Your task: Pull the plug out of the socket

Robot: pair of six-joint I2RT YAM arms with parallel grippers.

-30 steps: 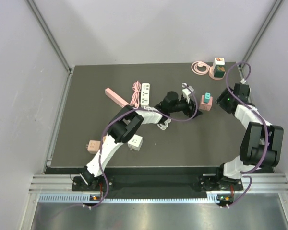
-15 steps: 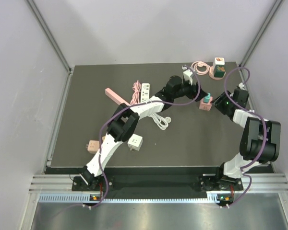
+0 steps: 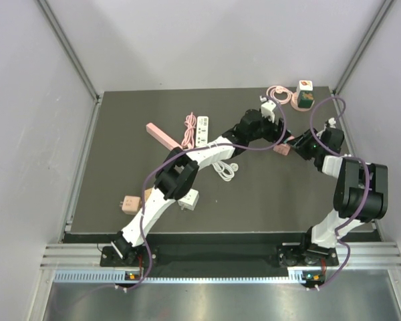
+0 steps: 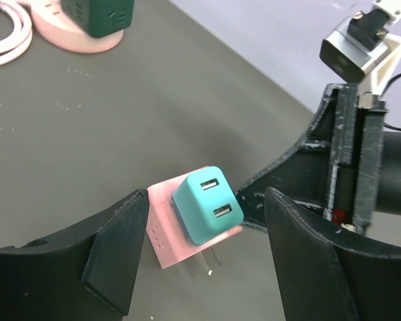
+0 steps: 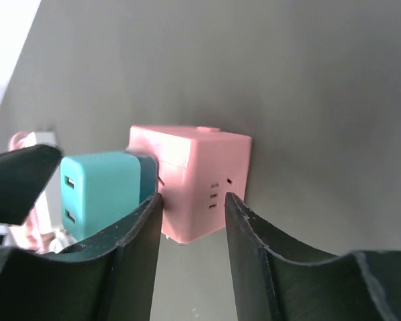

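Note:
A teal two-port USB plug (image 4: 207, 204) sits in a pink socket cube (image 4: 166, 237) lying on the dark table; thin metal prongs show under it. My left gripper (image 4: 206, 200) is open, one finger on each side of the plug and cube, touching neither. My right gripper (image 5: 192, 200) is partly shut with its fingertips just short of the pink cube (image 5: 204, 180); the teal plug (image 5: 100, 190) is on the cube's left side. In the top view both grippers, left (image 3: 275, 130) and right (image 3: 295, 142), meet at the cube (image 3: 281, 148); the plug is hidden there.
A round pink socket with a green plug (image 3: 305, 95) and a coiled pink cable (image 3: 276, 93) lie at the back right. A white power strip (image 3: 202, 130), a pink strip (image 3: 162, 136), a white cable (image 3: 224, 168) and two small cubes (image 3: 188, 198) lie to the left.
My left gripper has swung right and back from the table's middle to straddle the plug. My right gripper has moved left up to the pink cube.

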